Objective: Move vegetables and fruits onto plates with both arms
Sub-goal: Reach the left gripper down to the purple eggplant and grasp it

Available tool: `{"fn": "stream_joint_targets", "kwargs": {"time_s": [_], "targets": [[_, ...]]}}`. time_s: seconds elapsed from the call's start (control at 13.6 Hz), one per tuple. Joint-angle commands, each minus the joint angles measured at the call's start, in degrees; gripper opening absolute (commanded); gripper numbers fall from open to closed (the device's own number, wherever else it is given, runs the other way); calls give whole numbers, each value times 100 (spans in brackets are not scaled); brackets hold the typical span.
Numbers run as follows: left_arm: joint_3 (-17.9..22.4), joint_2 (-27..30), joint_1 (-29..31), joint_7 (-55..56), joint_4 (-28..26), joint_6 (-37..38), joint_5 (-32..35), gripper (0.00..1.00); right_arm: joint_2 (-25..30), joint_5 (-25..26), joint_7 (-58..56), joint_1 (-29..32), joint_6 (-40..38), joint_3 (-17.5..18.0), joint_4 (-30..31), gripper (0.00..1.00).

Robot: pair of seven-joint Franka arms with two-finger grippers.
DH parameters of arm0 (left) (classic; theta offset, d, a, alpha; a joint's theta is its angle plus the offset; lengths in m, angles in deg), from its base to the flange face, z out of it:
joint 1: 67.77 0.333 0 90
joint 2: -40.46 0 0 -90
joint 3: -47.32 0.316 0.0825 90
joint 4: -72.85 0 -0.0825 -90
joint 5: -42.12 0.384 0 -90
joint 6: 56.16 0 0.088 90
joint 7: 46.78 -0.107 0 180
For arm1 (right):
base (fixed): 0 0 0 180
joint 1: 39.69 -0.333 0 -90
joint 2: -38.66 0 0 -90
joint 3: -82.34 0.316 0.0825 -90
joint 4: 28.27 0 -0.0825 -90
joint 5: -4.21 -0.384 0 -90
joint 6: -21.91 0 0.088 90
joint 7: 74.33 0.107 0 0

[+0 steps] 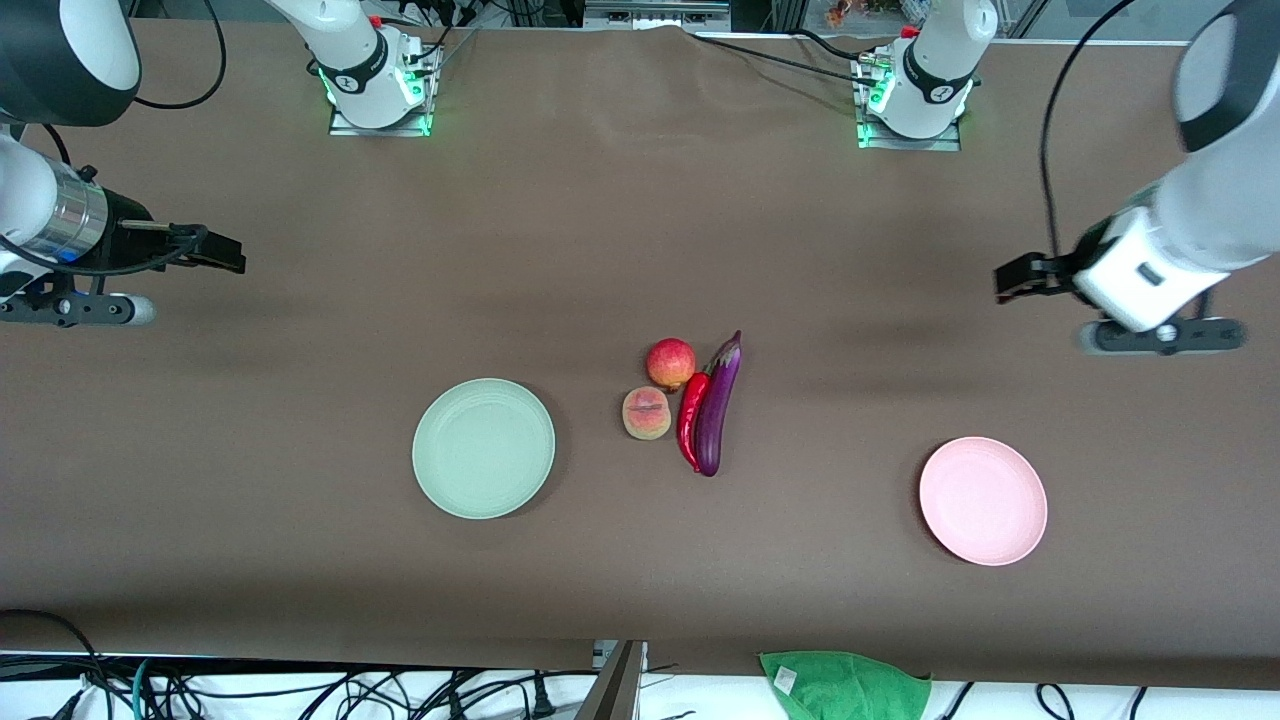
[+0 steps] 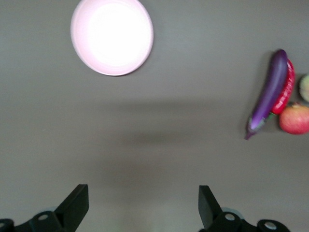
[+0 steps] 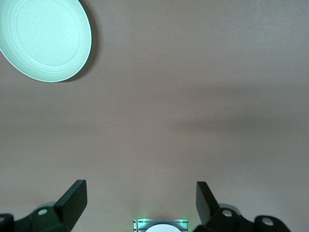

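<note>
**Both grippers wide open, produce still clustered mid-table**

You see the apple (image 1: 670, 362), peach (image 1: 646, 413), chili (image 1: 691, 419) and eggplant (image 1: 719, 405) touching at centre. From them, the green plate (image 1: 484, 448) lies at eight o'clock, the pink plate (image 1: 983, 500) at four. The left gripper (image 1: 1010, 279) and right gripper (image 1: 228, 252) hover over bare table, fingers fully spread, holding nothing.

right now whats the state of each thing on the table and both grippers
eggplant: lying on the table, touching the chili pepper
chili pepper: lying between eggplant and peach
apple: on the table, not plated
peach: on the table, nearer the front camera than the apple
green plate: empty
pink plate: empty
left gripper: open, empty, over bare table
right gripper: open, empty, over bare table
</note>
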Motion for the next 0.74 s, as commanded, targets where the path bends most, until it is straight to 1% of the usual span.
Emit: {"fn": "stream_joint_targets", "kwargs": {"time_s": [0.0,0.22,0.29,0.37,0.51,0.66], "targets": [[41,-492,-494,-30,227,-494,-292,100,-25,72,-33,25,-156,-1,-143,100],[41,-1011,-854,-21,227,-1207,-635,100,-25,72,-41,25,-156,-1,-143,100],[41,-1221,-977,-21,192,-1618,-636,100,-25,72,-50,34,-156,-10,-143,100],[41,-1450,-1118,22,148,-2188,-636,100,-25,72,-50,34,-156,-1,-143,100],[50,-1863,-1513,538,17,-3104,-566,100,-25,63,-42,42,-156,-10,-143,100],[50,-2198,-1733,1084,-71,-3720,-513,100,-25,63,-59,51,-156,-10,-143,100]]}}
